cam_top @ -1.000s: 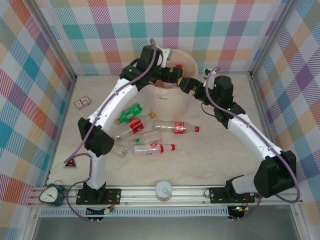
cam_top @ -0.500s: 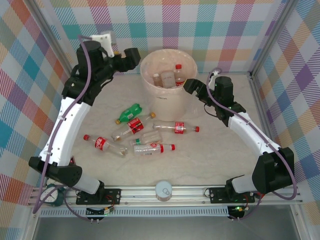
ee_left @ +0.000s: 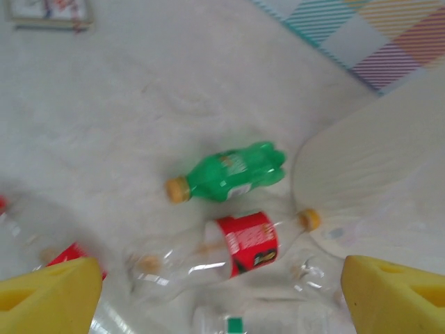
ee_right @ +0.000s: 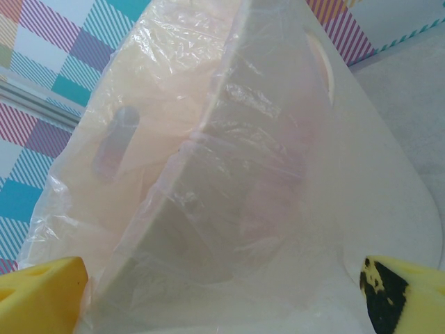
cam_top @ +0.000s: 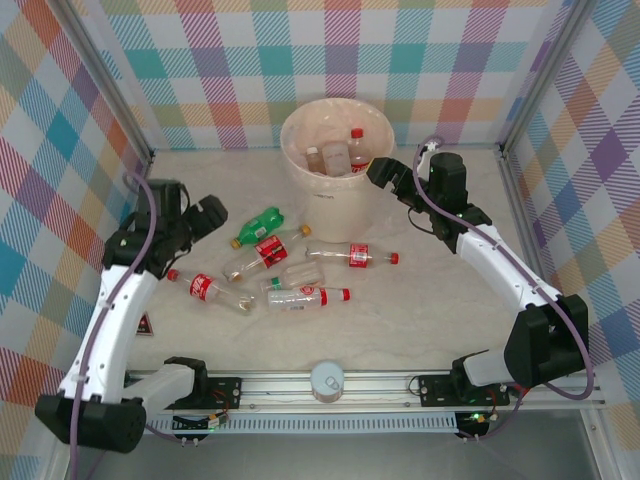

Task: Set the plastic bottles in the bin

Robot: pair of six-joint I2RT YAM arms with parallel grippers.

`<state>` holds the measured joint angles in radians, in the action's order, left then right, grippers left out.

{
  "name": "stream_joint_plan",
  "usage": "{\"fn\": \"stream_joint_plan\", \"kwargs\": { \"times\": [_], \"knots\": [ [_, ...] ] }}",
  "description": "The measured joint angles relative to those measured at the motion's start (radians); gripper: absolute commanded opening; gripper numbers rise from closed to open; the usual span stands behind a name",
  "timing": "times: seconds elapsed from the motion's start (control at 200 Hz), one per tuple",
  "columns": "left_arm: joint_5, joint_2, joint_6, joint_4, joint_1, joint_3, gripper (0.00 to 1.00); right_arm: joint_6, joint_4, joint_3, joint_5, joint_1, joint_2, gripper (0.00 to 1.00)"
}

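Observation:
The bin is a cream bucket at the back centre with three bottles standing inside. Several plastic bottles lie in front of it: a green one, red-labelled ones. My left gripper hangs open to the left of the green bottle, holding nothing. In the left wrist view the green bottle and a red-labelled bottle lie ahead of the open left gripper. My right gripper is open beside the bin's right wall, facing its plastic-lined rim.
A round white-lidded jar sits on the front rail. A small card box lies on the table beyond the bottles, at the top left of the left wrist view. A red-and-dark tag lies by the left wall. Checked walls close in three sides.
My left arm has swung from over the bin out to the left and slightly down, still well above the table. The right gripper pulled back slightly from the bin, then held still.

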<state>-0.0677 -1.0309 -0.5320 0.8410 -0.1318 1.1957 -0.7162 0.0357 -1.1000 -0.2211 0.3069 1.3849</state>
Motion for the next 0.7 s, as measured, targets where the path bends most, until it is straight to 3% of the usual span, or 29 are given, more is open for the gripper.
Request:
{"fn": "stream_joint_plan", "kwargs": {
  "times": [0.155,0.325,0.7],
  "knots": [
    [-0.066,0.078,-0.034,0.081,0.009,-0.108,0.86,0.0,0.007,0.0,-0.009,0.0,0.006,0.99],
    [-0.114,0.067,-0.059,0.085,0.055,-0.238,0.92,0.0,0.016,-0.002,-0.027,0.0,0.013,0.99],
    [0.027,-0.08,-0.135,-0.124,0.23,-0.423,0.89,0.023,0.006,-0.006,-0.034,0.0,0.011,0.99]
  ]
}}
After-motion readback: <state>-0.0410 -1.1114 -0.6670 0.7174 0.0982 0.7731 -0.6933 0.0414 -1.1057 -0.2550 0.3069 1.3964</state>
